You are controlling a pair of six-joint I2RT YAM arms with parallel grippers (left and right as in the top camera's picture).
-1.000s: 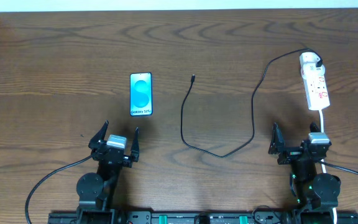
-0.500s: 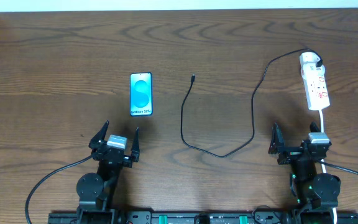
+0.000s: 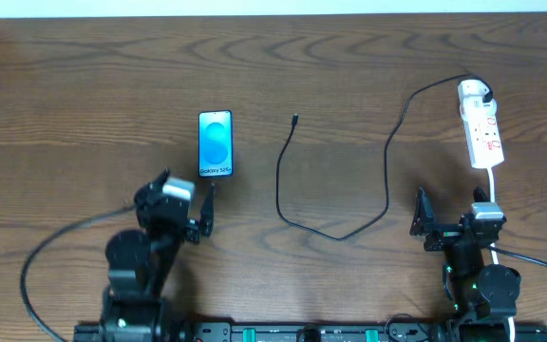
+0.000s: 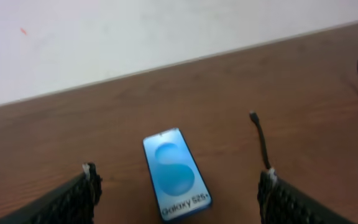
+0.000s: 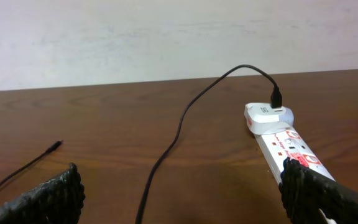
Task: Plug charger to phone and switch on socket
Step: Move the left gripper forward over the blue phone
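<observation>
The phone [image 3: 216, 143] lies flat with its screen lit, left of the table's middle. In the left wrist view the phone [image 4: 176, 174] sits just ahead, between my fingers [image 4: 79, 196]. My left gripper [image 3: 188, 186] is open just short of its near end and holds nothing. The charger [image 3: 283, 180] is a thin black cable. Its connector tip [image 3: 295, 119] lies loose right of the phone, and the other end runs to a white plug [image 3: 474, 91] in the socket [image 3: 483, 135]. My right gripper [image 3: 449, 204] is open near the front edge, below the socket [image 5: 284, 146].
The cable loops wide across the middle of the table [image 3: 84, 85], reaching low at its bend [image 3: 340, 236]. The socket's thick white cord [image 3: 493, 180] runs down past my right gripper. A pale wall borders the table's far edge.
My left arm has moved forward and slightly up, bringing its open gripper close to the phone's near end. The right arm, the phone and the cable have not moved.
</observation>
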